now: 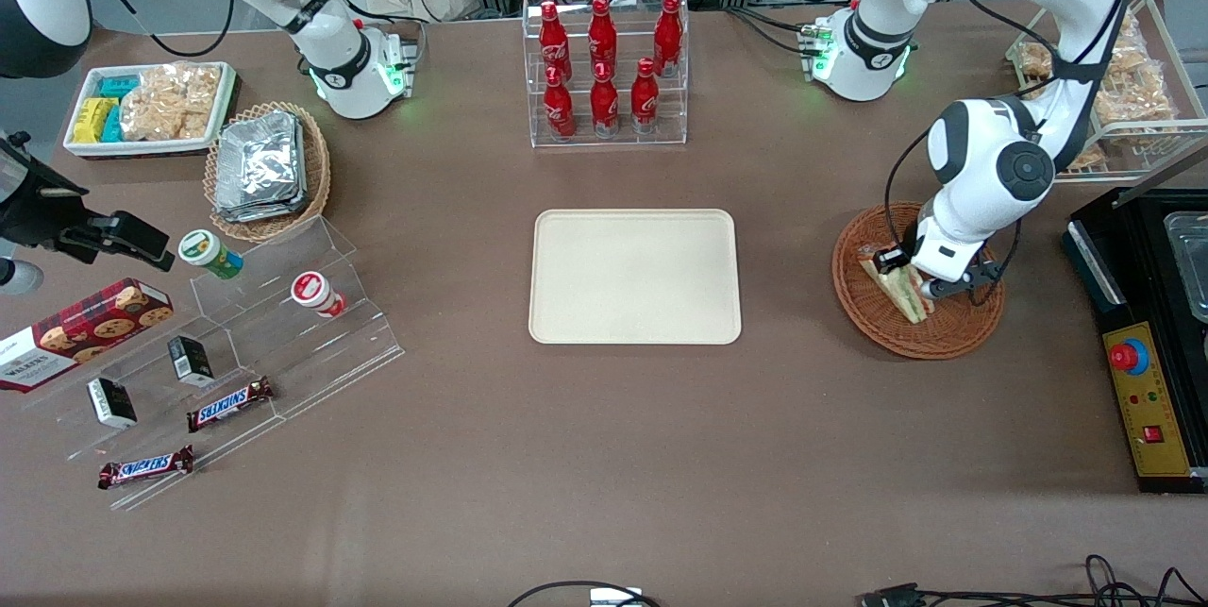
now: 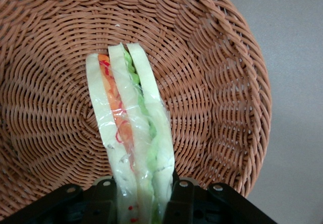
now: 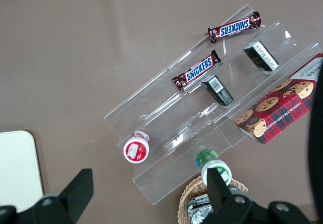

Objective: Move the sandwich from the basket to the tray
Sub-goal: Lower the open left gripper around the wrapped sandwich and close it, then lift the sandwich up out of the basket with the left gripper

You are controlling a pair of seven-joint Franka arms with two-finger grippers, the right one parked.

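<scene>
Presently, stock of the working end of the table, front view taken as the clock face.

Item: sandwich (image 2: 132,133). Triangular wedge, white bread with green and orange-red filling, clear-wrapped. It stands on edge inside the basket (image 1: 953,328), filling edge turned up toward the wrist camera. That posture probably offers its two flat bread faces to the fingers.

Item: gripper (image 1: 908,278). It sits low in the basket at about the 9 o'clock part of the bowl, clamped on the sandwich. One finger (image 2: 103,201) presses each bread face at the wedge's broad end. Holding the flat sides likely spares the filling and keeps the wrap from slipping. Whether the wedge rests on the weave or is just clear of it cannot be told.

Item: basket. Round, shallow, brown wicker, at 3 o'clock of the tray. It holds nothing else that shows.

Item: tray (image 1: 634,276). Beige, rectangular, low rim, bare, at table centre. Its flat bed suits a laid-down wedge.

Judgement: grasp made; lift and carry not yet done. Basket rim is low, so a modest rise should clear it.
</scene>
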